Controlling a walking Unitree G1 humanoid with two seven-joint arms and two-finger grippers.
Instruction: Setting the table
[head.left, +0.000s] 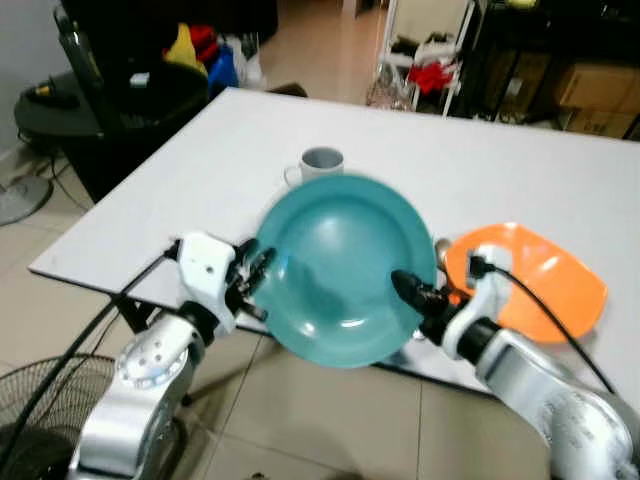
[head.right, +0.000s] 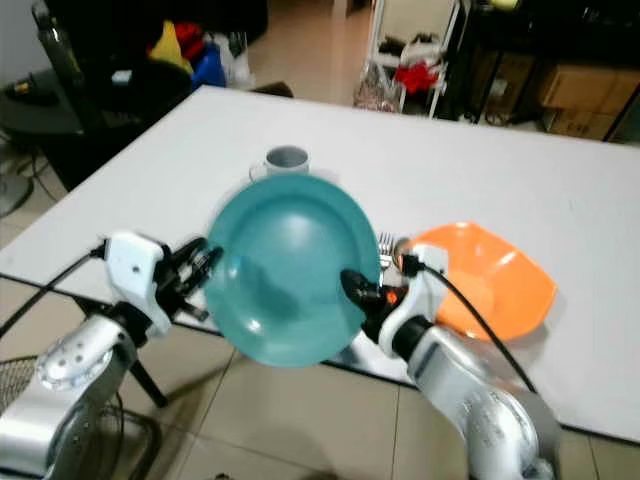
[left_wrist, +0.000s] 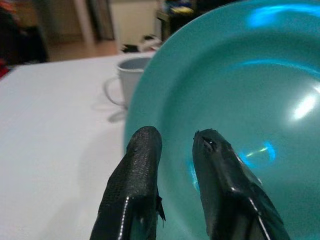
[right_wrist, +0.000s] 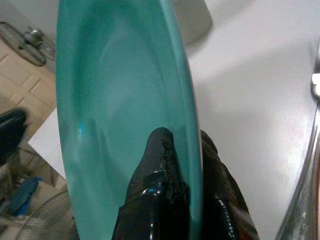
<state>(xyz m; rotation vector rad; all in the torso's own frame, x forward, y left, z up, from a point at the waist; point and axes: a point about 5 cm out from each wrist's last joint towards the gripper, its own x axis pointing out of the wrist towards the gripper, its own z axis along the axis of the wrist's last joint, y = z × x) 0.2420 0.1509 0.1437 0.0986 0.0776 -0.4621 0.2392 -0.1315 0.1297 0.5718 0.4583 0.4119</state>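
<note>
A teal plate (head.left: 340, 265) is held tilted above the near edge of the white table (head.left: 500, 175), its hollow face turned toward me. My right gripper (head.left: 405, 285) is shut on its right rim; the right wrist view shows the rim (right_wrist: 192, 125) pinched between the two fingers. My left gripper (head.left: 252, 282) sits at the plate's left rim, slightly open, with teal showing between its fingers (left_wrist: 145, 155). A grey mug (head.left: 320, 162) stands on the table just behind the plate. An orange bowl (head.left: 545, 275) rests at the right, with metal cutlery (head.right: 385, 243) beside it.
A floor fan (head.left: 40, 400) stands below the table's near left corner. A dark chair and clutter (head.left: 130, 70) lie beyond the left edge. Shelves and boxes (head.left: 590, 90) line the far side. The table's middle and far right are bare.
</note>
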